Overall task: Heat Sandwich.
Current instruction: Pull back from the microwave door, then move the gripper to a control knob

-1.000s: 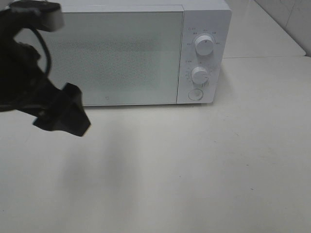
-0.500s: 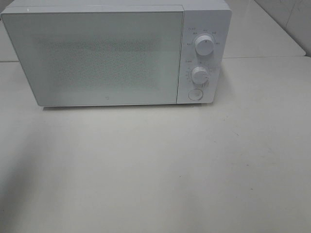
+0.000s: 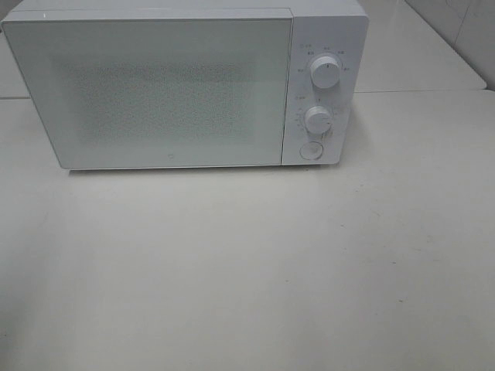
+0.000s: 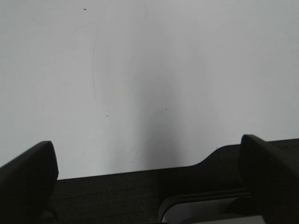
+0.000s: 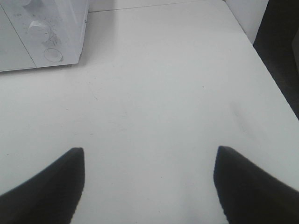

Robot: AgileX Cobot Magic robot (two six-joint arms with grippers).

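White plastic microwave (image 3: 186, 85) fills the back of the exterior high view. Its door (image 3: 155, 100) is shut and the speckled front shows us nothing inside. On the right panel are an upper knob (image 3: 326, 71), a lower knob (image 3: 319, 119) and a round button (image 3: 311, 150). The pale table (image 3: 247, 270) lies in front. We see no arm and no sandwich here.

Left wrist view: the left fingers (image 4: 28, 177) are spread wide with nothing between them. They sit over a plain white surface (image 4: 163, 70) with faint scratches. It is probably the table, but the view is too close for us to be sure. No sandwich.

Right wrist view: the right fingers (image 5: 46, 186) are also apart and pinch nothing, above the table. The microwave's control corner is well apart from them. No sandwich.

So we can't place the sandwich. It shows in no view. It may be behind the shut door or out of frame, and we cannot tell which.

Handling, as we judge it, a sandwich is light and soft. It dents under a firm pinch, and the slices can slide on the filling. A hold from the sides would squash or split it. If it sits on a plate, we would take the plate's rim. Otherwise take it low across both slices, gently, and keep it level. With the door shut, the likely next moves are at the door or the knobs.
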